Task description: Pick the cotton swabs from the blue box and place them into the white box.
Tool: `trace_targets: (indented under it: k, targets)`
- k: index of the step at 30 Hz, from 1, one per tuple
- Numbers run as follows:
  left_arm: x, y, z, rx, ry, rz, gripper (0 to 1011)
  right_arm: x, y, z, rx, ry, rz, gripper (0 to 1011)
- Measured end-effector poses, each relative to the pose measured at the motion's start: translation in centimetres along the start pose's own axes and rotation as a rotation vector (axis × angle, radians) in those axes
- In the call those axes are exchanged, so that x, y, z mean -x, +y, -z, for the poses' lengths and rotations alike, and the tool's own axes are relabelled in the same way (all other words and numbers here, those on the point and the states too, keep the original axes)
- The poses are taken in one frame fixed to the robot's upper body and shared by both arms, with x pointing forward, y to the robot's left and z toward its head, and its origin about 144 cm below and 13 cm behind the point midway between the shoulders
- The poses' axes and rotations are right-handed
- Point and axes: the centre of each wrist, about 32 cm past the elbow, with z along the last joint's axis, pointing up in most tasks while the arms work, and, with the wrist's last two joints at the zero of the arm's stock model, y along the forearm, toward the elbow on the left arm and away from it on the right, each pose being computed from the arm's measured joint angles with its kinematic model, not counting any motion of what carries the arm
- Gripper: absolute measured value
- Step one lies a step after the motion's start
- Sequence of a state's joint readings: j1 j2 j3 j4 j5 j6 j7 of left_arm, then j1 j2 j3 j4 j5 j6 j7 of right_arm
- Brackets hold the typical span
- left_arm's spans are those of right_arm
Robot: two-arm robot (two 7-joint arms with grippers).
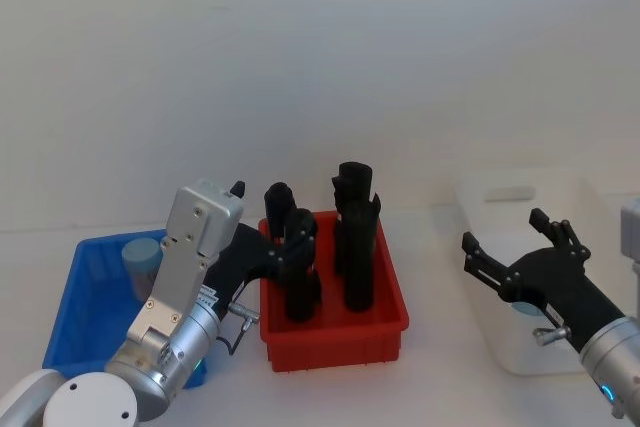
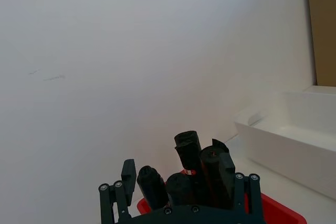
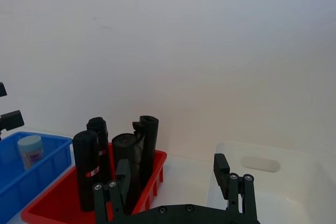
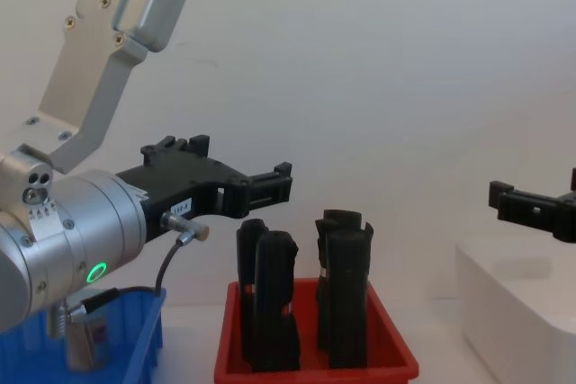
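Head view puts the left end effector point(image 2: 177, 167) in the air at the left edge of the red bin point(image 1: 335, 335). Its two fingers are spread wide and hold nothing. The tall black pieces point(image 1: 357, 247) stand upright in the bin just ahead of it and to its right, and the chest view shows their tops lower than its fingertips.

The blue box point(image 1: 72, 312) sits on the counter point(image 1: 430, 379) to the left of this end effector, partly under its arm. One cotton swab tub point(image 1: 143, 259) stands upright in the box's far part, apart from the fingers.

The right end effector point(image 1: 508, 237) hovers above the white box point(image 1: 500, 342), which lies below it and extends to its right. Its fingers are also parted and empty. From its wrist camera, the red bin lies to its left, with the blue box and the tub farther left.
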State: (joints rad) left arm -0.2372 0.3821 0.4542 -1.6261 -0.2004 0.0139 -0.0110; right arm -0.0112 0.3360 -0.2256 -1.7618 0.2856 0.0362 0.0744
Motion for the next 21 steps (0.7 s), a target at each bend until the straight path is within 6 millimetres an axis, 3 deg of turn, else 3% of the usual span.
trace_targets:
  k: [21]
  targets:
    - [0.0,0.0,0.0,0.0,0.0,0.0,1004,-1.6,2.9,1.2,0.046,-0.007,-0.058,1001]
